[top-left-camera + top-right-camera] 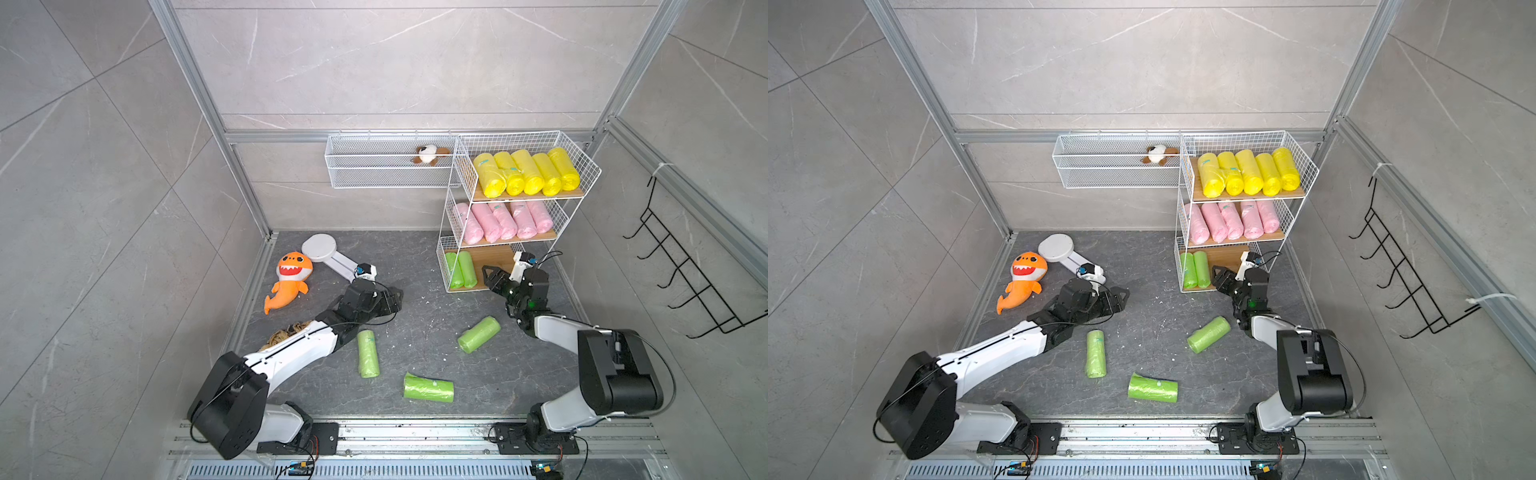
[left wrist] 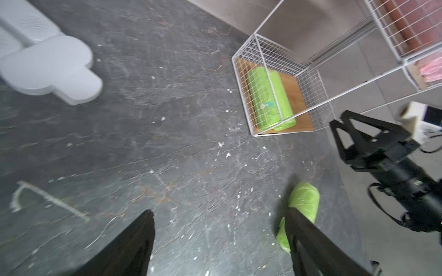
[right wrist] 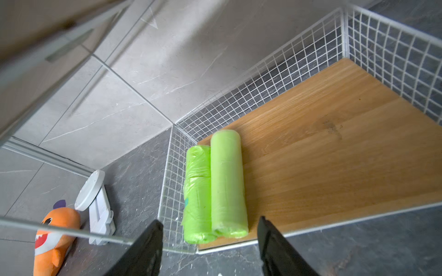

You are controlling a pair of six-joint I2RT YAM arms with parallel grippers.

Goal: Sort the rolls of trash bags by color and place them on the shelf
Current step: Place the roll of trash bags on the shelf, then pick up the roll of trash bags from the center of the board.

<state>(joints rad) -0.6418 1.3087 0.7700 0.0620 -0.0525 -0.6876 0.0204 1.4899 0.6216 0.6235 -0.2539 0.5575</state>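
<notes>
The shelf (image 1: 490,255) stands at the back right. Its top tier carries several yellow rolls (image 1: 528,172), the middle tier several pink rolls (image 1: 505,220), and the bottom tier two green rolls (image 1: 461,270) (image 3: 227,179) lying side by side at one end. Three more green rolls lie on the floor (image 1: 368,353) (image 1: 479,334) (image 1: 428,387). My right gripper (image 1: 489,279) (image 3: 210,219) hangs open and empty just in front of the bottom tier, apart from the two rolls. Over the floor left of centre my left gripper (image 1: 397,300) (image 2: 220,212) is open and empty, with one floor roll (image 2: 305,198) partly behind a finger.
An orange shark plush (image 1: 289,280) and a white round-based object (image 1: 328,253) lie at the back left. A long white wire basket (image 1: 374,178) holding a small plush hangs on the back wall. A black hook rack (image 1: 685,270) is on the right wall. Something brown and crumpled (image 1: 286,332) lies under my left arm.
</notes>
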